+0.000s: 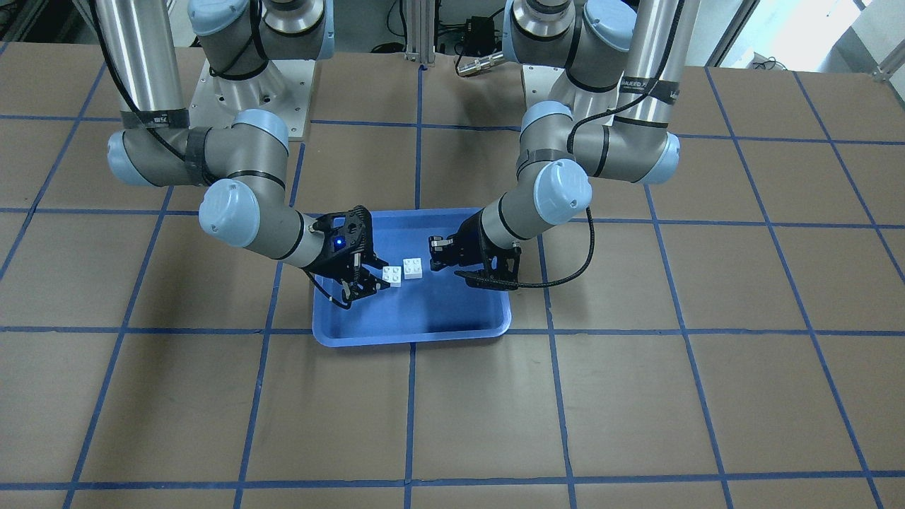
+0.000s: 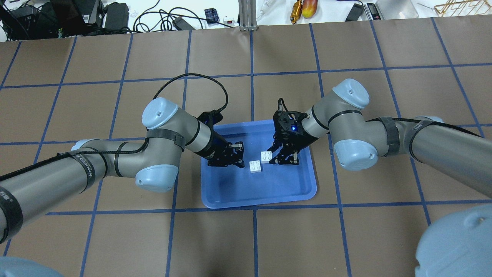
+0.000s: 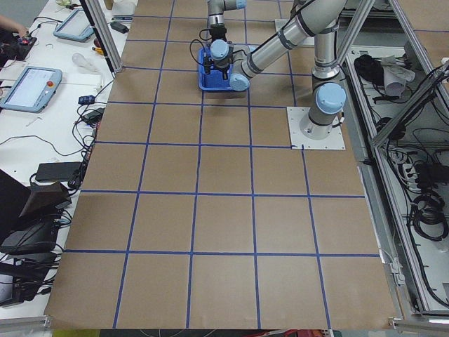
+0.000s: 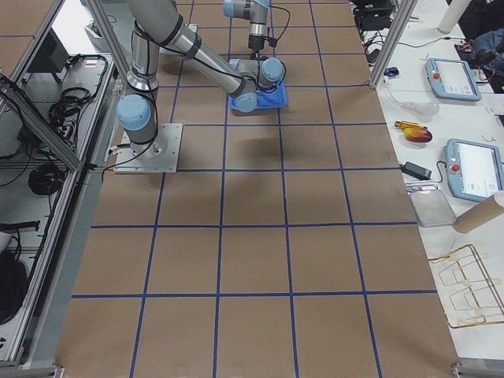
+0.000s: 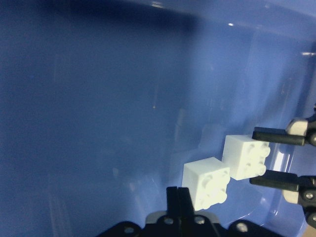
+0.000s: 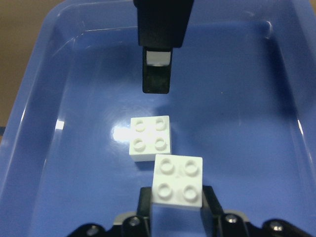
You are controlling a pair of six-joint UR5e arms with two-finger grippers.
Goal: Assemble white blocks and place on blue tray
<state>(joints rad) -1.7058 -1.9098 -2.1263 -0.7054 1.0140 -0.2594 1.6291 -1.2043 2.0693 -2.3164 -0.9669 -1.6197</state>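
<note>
The blue tray point(image 2: 261, 188) lies at the table's middle, and of two white blocks, one rests on its floor and one is held just above it, close but apart. My right gripper point(image 2: 277, 161) reaches in low, its jaws closed against the sides of one white block point(image 2: 266, 156), which also shows in the right wrist view point(image 6: 177, 180). The other white block point(image 2: 255, 166) lies loose just beyond it point(image 6: 150, 137). My left gripper point(image 2: 242, 156) is shut and empty; it hovers just short of the loose block, facing the right gripper. Its closed fingertips point(image 5: 177, 197) show beside that block point(image 5: 206, 181).
The table is brown paper with a blue tape grid. Both arms' elbows point(image 2: 157, 115) point(image 2: 349, 94) hang over the tray's two sides. Cables and tools point(image 2: 303, 7) lie beyond the far edge. Tablets point(image 4: 453, 79) sit on side benches.
</note>
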